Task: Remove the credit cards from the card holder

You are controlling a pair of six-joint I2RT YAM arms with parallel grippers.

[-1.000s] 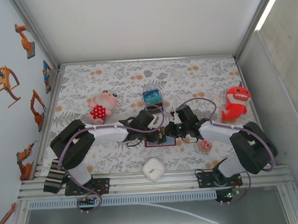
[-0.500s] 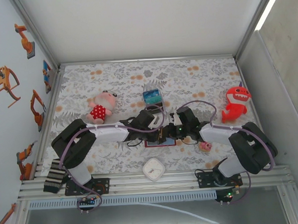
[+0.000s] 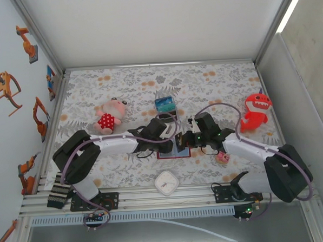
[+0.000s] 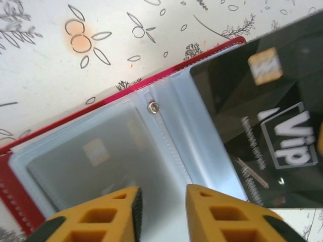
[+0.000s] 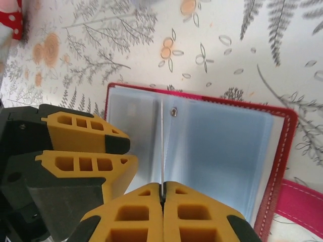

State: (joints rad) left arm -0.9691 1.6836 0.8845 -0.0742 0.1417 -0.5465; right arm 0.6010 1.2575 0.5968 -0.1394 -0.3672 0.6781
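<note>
The red card holder [image 3: 166, 154] lies open on the table between both grippers, its blue-grey pockets [image 5: 222, 151] facing up. My right gripper [image 5: 162, 187] is shut on a thin credit card [image 5: 162, 146], seen edge-on and standing upright over the holder's fold. In the left wrist view that card [image 4: 272, 121] is dark, with a gold chip and "VIP" print. My left gripper [image 4: 162, 199] hovers over the holder's left pocket with its fingers a little apart and nothing between them. Another card's chip [image 4: 95, 151] shows faintly through that pocket.
A clear box with blue-teal contents [image 3: 165, 105] stands just behind the holder. A pink plush [image 3: 110, 118] lies at the left and a red shark toy [image 3: 256, 111] at the right. A small pink toy [image 3: 223, 158], a white square object [image 3: 167, 183] and a striped sock [image 3: 58, 191] lie near the front.
The right arm has stretched out, its elbow swinging to the right, while its gripper stays over the holder. The left arm has barely moved.
</note>
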